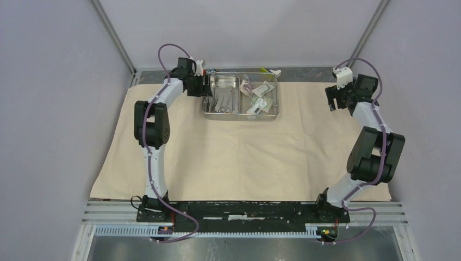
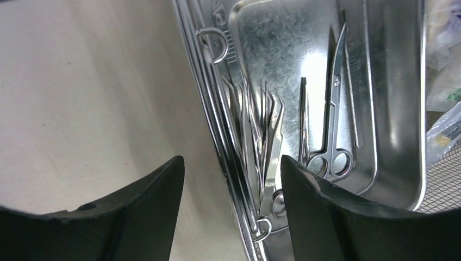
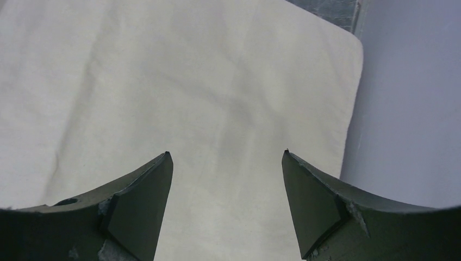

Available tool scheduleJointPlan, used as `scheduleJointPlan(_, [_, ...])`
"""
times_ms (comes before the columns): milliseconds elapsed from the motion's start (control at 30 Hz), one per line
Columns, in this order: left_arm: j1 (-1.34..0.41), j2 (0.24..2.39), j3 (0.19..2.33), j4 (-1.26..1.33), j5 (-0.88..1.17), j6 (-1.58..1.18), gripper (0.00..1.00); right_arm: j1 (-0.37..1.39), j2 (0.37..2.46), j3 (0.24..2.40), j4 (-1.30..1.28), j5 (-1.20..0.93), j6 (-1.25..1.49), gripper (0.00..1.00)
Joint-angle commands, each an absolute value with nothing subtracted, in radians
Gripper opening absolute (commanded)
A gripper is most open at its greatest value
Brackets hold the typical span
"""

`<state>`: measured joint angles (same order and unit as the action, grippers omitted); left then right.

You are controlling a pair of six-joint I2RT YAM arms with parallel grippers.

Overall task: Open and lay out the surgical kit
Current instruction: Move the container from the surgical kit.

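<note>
Matt, smooth beige cloth wrap (image 1: 244, 157); glossy, mirror-bright inner steel tray (image 2: 272, 49), lightly scuffed; thin polished metal scissors (image 2: 335, 82).

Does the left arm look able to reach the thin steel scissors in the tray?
Probably yes: the left gripper hangs open at the rim of the shiny steel tray, thin steel scissors uncovered beyond.

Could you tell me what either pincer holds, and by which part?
Nothing yet: left pincer stands open astride the tray rim; right pincer is open over cloth.
</note>
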<state>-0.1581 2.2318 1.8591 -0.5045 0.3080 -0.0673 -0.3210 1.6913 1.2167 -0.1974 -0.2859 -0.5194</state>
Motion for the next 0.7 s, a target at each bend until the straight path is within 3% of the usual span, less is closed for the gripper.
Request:
scheduleJointPlan(0, [-0.155, 2.248, 1.898, -0.530, 0.295, -0.118, 0.69, -0.321, 1.618, 1.170, -0.174, -0.376, -0.498, 0.81])
scheduleJointPlan(333, [-0.143, 2.236, 1.875, -0.512, 0.276, -0.169, 0.36, -0.321, 1.610, 1.133, -0.181, -0.395, -0.508, 0.81])
scheduleJointPlan(567, [-0.088, 2.191, 1.856, -0.537, 0.292, -0.161, 0.05, -0.321, 1.606, 1.125, -0.179, -0.399, -0.515, 0.81])
scheduleJointPlan(667, [-0.053, 2.155, 1.826, -0.529, 0.298, -0.161, 0.02, -0.321, 1.607, 1.125, -0.180, -0.402, -0.517, 0.81])
